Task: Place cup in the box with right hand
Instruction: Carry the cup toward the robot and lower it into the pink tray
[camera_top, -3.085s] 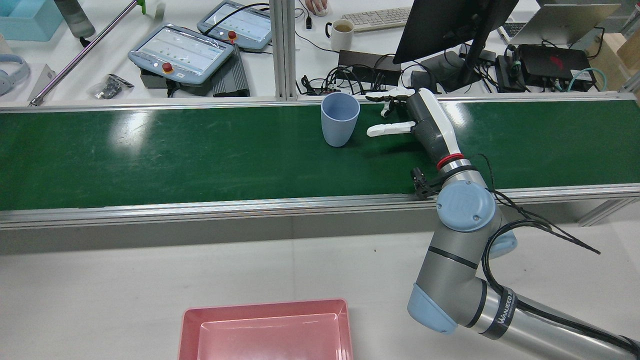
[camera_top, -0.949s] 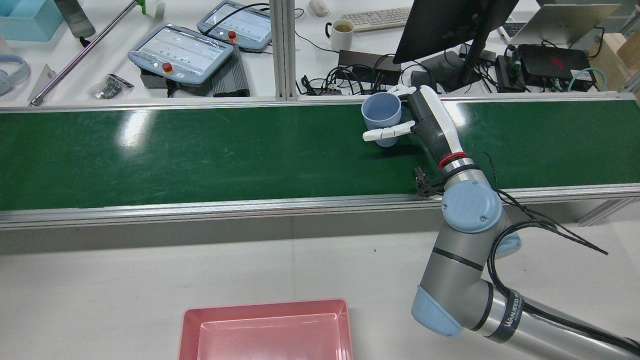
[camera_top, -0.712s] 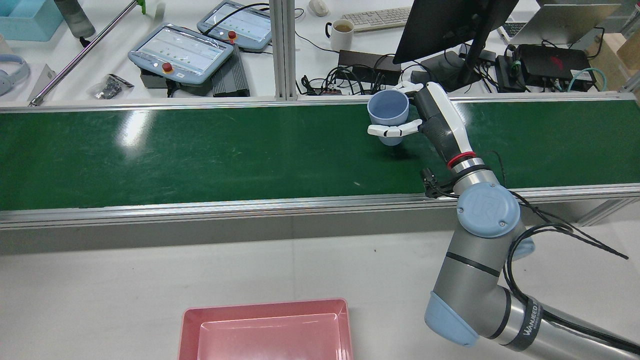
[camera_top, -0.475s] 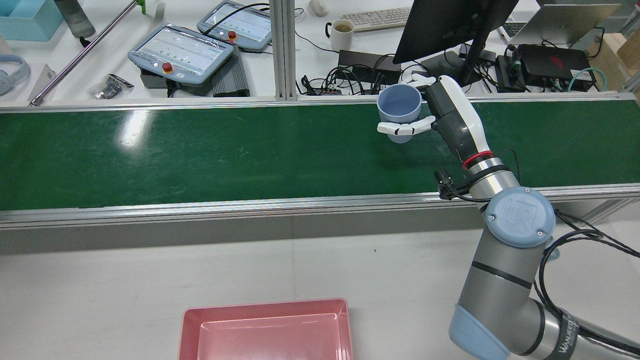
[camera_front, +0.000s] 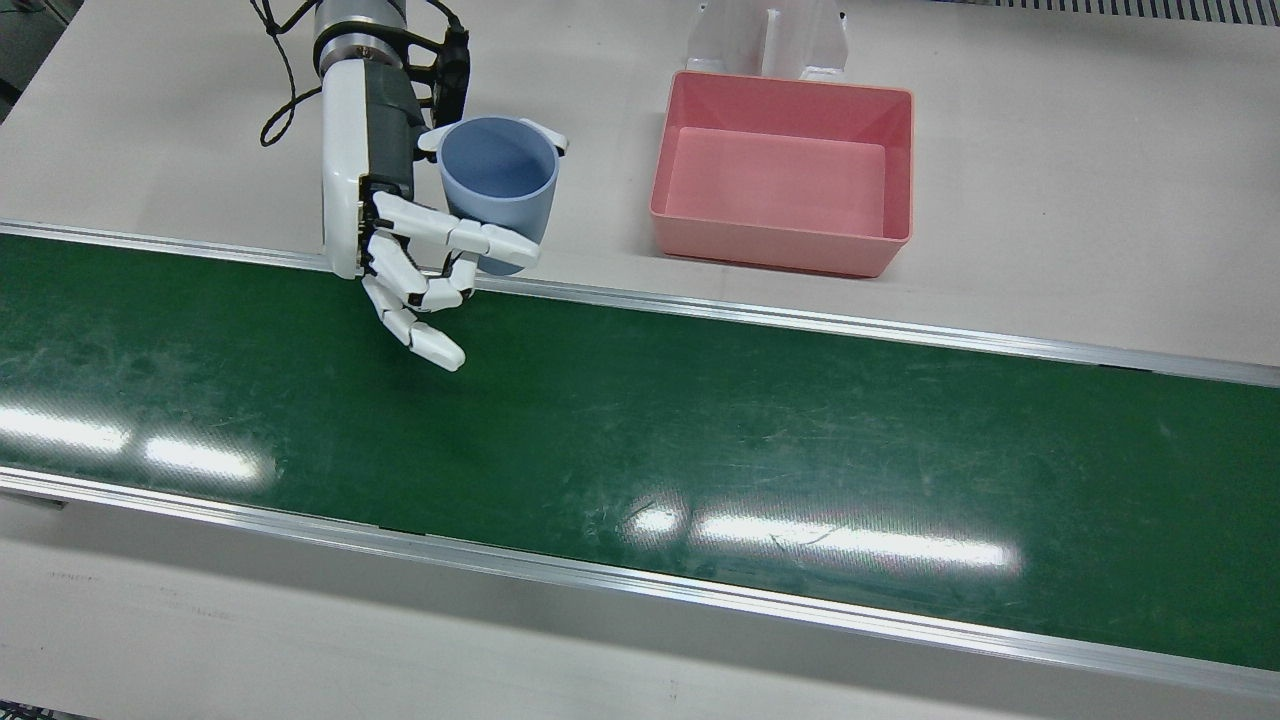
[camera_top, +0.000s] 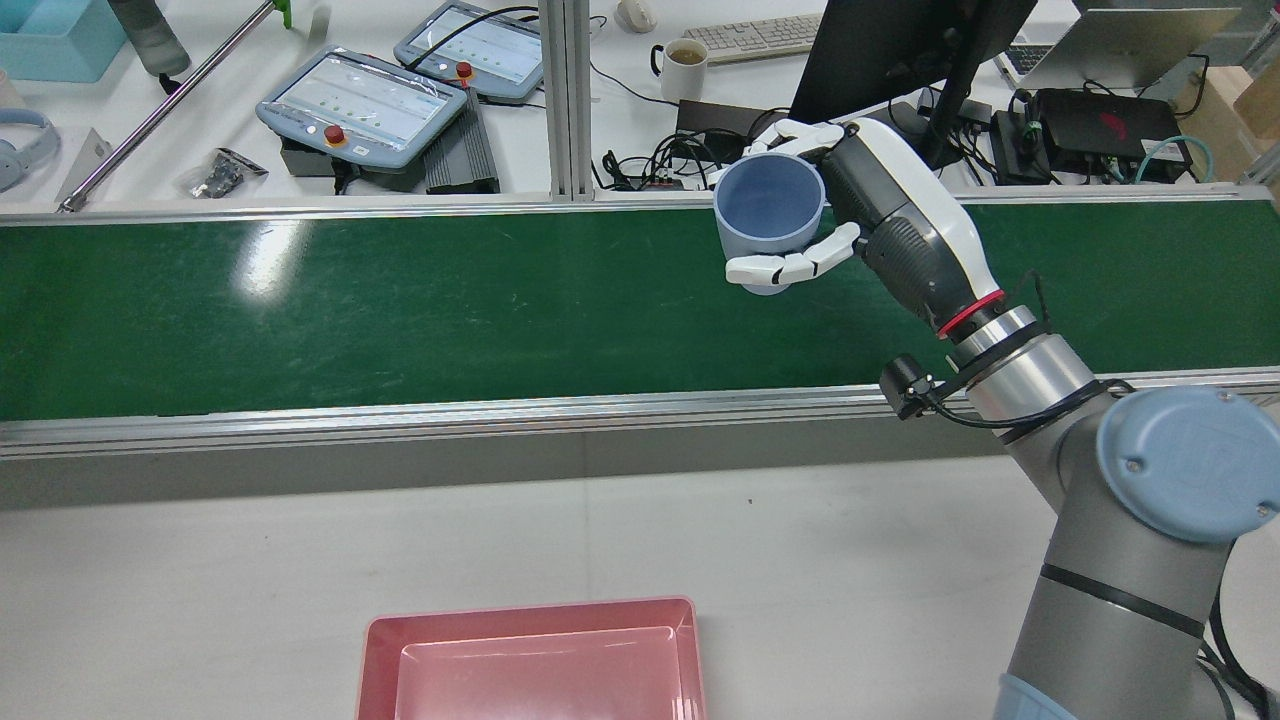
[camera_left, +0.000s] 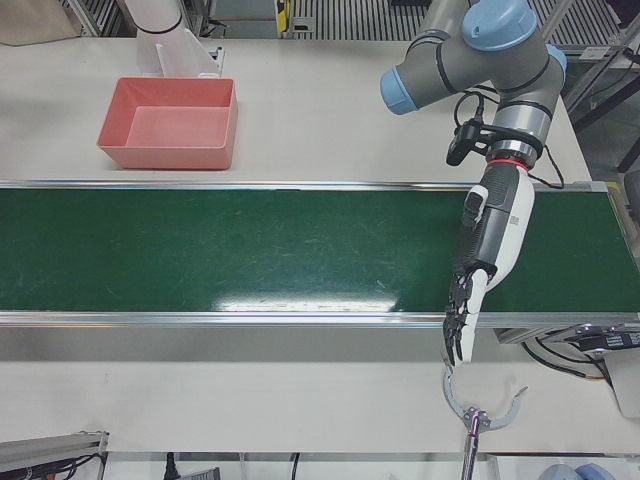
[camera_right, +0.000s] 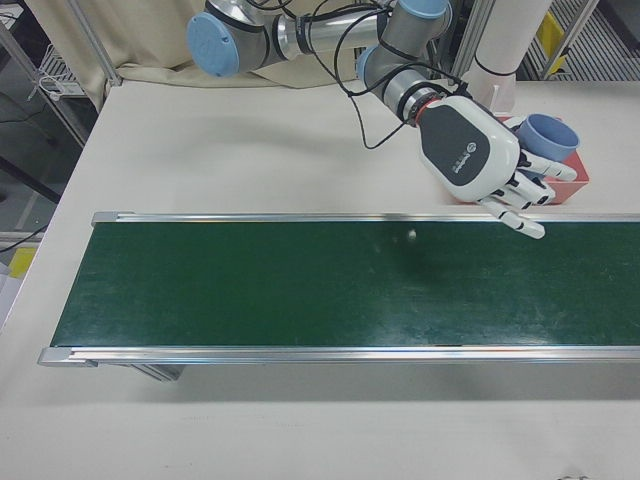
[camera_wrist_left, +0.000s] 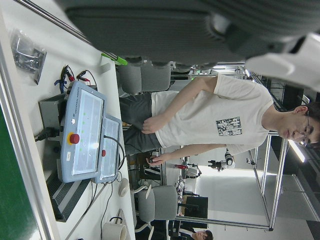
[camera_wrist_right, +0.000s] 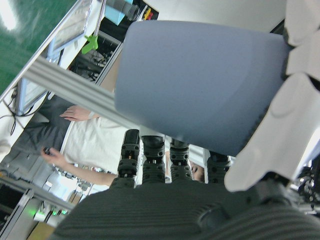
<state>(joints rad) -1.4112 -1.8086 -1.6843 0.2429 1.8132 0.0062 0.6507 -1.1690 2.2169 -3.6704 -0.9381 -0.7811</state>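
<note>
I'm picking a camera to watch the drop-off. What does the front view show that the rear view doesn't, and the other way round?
Only the front view shows the whole pink box, all four walls. Only the rear view shows the desk beyond the belt: two pendants, a keyboard and a mug; its box is cut off. Both show the right hand shut on the upright blue cup, lifted above the green belt.

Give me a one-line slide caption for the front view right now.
Right hand holds the blue cup upright above the conveyor's edge, with the empty pink box waiting alongside.
</note>
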